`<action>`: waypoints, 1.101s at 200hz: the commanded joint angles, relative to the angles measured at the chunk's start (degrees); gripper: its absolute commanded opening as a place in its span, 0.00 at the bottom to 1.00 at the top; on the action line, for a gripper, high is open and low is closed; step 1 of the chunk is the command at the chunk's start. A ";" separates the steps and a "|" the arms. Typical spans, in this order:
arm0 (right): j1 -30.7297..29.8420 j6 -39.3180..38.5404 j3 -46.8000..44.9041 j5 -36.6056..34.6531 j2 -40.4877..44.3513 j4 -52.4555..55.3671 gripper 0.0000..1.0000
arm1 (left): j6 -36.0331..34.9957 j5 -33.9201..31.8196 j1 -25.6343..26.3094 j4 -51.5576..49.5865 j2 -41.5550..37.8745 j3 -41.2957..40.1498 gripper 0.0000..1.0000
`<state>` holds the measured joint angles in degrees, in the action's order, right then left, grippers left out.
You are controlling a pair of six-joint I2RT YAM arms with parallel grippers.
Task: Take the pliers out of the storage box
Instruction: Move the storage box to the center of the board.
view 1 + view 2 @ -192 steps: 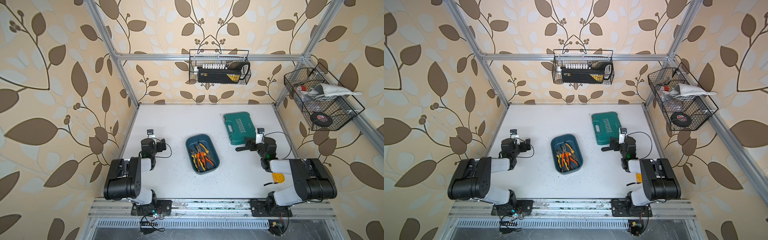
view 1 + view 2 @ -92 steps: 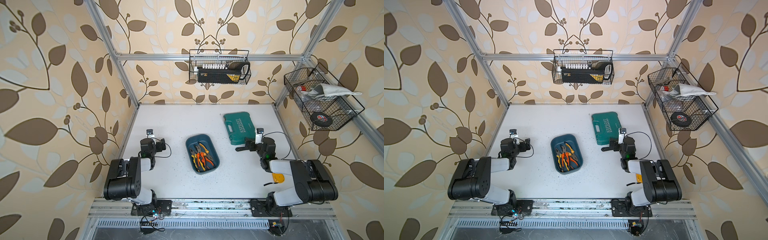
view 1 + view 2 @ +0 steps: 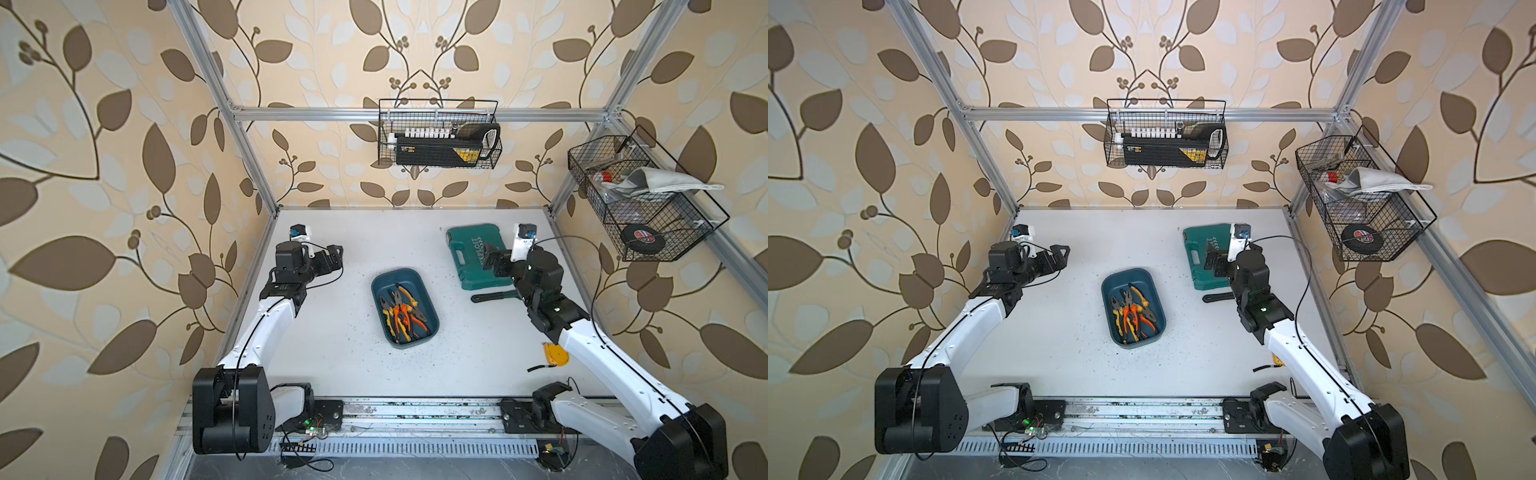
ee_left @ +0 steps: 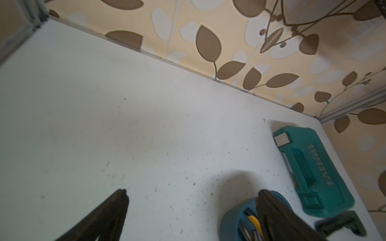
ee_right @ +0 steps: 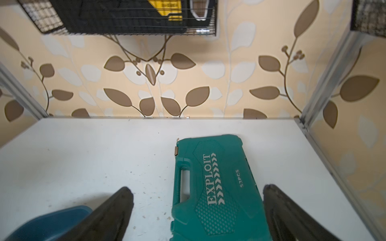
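Overhead, both top views show the pliers [image 3: 401, 311] heaped in the box [image 3: 395, 277] at the middle of the desk [image 3: 332, 332], the left pincer [image 3: 336, 257] and right pincer [image 3: 492, 259] wide open, empty, flanking it seemingly ready to reach in; each wrist view cuts the box off, the right showing mostly the green case [image 5: 211, 181].

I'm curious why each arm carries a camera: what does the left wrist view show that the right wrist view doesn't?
Left wrist only: yellow-handled pliers inside the storage box, and a dark tool handle. Right wrist only: the black-and-yellow box in the hanging wire basket. Both: the green case, the storage box, the white table, plus the left fingers or the right fingers, spread open.
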<state>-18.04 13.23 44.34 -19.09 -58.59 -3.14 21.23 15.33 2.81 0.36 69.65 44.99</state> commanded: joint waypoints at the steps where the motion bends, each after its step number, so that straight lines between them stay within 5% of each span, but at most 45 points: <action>1: 0.90 22.76 -0.38 -10.91 -2.05 20.07 0.99 | 1.35 4.11 6.23 -5.28 -1.41 0.56 0.99; 40: 6.39 26.43 -6.42 -1.77 -6.01 12.73 0.99 | 0.43 5.52 9.41 -4.40 -7.14 -4.39 0.99; 59: 6.38 26.58 -7.30 -0.76 -7.14 10.25 0.99 | 1.78 -1.57 9.41 -5.75 -10.69 -5.88 0.99; 76: 5.96 26.23 -7.78 1.14 -7.68 8.63 0.99 | 9.91 -12.78 9.41 -4.96 -13.45 -10.50 0.99; 92: 4.64 25.68 -6.06 1.17 -8.42 11.54 0.99 | 17.69 -21.35 9.34 -5.98 -14.66 -13.78 0.99; 152: -8.08 22.09 -4.74 0.99 -2.60 18.85 0.99 | 23.36 -29.68 9.22 -15.51 -12.42 -9.66 0.99; 184: -7.67 21.57 -5.91 5.96 -3.45 22.57 0.99 | 30.70 -32.98 9.23 -12.07 -18.98 -15.73 0.99; 220: -13.20 23.72 -8.38 22.62 -5.76 14.86 0.99 | 29.51 -34.37 9.32 -16.02 -22.34 -16.97 0.98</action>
<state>-26.63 35.62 37.95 -7.68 -62.35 15.33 49.34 -16.25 12.34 -12.29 48.53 26.63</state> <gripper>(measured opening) 0.991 0.969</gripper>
